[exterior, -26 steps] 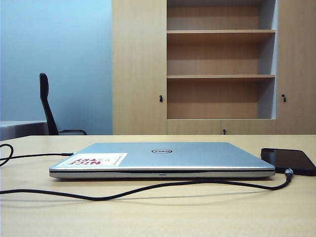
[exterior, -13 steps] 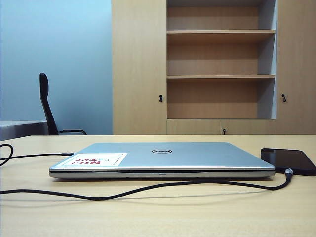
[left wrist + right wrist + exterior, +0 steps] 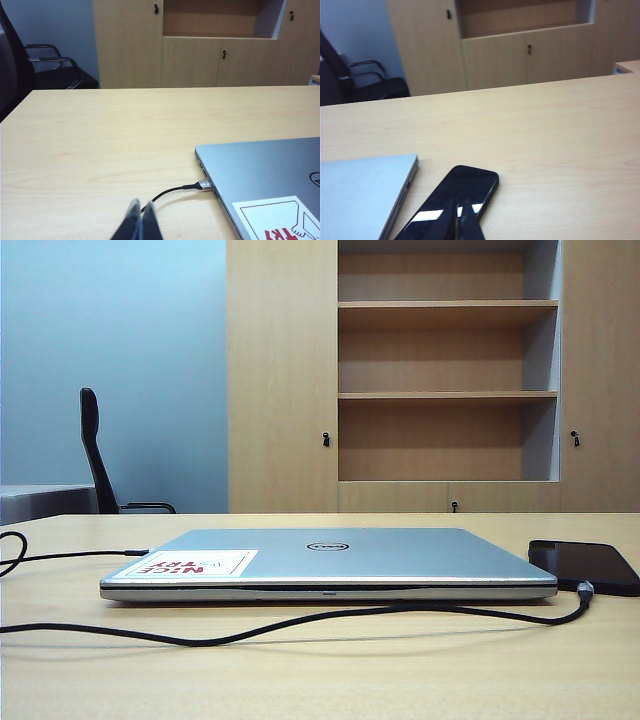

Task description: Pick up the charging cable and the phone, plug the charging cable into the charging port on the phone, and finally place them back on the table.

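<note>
The black phone (image 3: pixel 585 565) lies flat on the table (image 3: pixel 400 675) just right of the laptop. The charging cable (image 3: pixel 250 633) runs along the table in front of the laptop, and its silver-grey plug (image 3: pixel 585 589) sits against the phone's near edge. The charging port is too small to see. Neither gripper shows in the exterior view. In the left wrist view my left gripper (image 3: pixel 141 207) is shut and empty above the table, near the cable end (image 3: pixel 202 186) that meets the laptop's side. In the right wrist view my right gripper (image 3: pixel 460 206) is shut and empty over the phone (image 3: pixel 470 187).
A closed silver laptop (image 3: pixel 330 560) with a red and white sticker (image 3: pixel 195 563) fills the table's middle. A cable loop (image 3: pixel 12 550) lies at the left edge. Behind the table stand a wooden shelf cabinet (image 3: pixel 445 375) and a black office chair (image 3: pixel 97 455).
</note>
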{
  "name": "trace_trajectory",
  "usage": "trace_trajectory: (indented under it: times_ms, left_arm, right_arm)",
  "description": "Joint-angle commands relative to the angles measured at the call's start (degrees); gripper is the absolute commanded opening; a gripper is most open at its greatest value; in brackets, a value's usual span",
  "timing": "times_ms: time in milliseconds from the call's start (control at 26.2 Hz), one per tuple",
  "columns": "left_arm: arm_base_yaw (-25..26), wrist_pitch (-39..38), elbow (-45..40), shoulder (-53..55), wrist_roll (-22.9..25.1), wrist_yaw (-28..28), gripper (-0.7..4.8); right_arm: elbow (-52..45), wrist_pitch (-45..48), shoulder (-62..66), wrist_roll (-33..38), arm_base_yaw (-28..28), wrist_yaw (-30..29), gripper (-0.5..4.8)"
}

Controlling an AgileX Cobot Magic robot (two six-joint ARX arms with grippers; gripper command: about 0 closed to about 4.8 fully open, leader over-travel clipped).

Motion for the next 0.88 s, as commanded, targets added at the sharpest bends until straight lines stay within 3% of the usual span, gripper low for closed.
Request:
trace_trajectory:
  times_ms: [38, 191, 877]
  left_arm:
    - [-0.11, 0.72, 0.00, 0.09, 0.22, 0.07, -0.06]
    - [-0.11, 0.72, 0.00, 0.09, 0.22, 0.07, -0.06]
    - [-0.11, 0.74, 0.00, 0.09, 0.22, 0.07, -0.06]
  right_arm:
    - [-0.20, 0.83, -0.15, -0.17, -0.02, 1.95, 0.22]
    - [-0.20, 0.92, -0.15, -0.17, -0.02, 4.33, 0.22]
    - [-0.17, 0.79, -0.15, -0.17, 0.00, 3.74, 0.22]
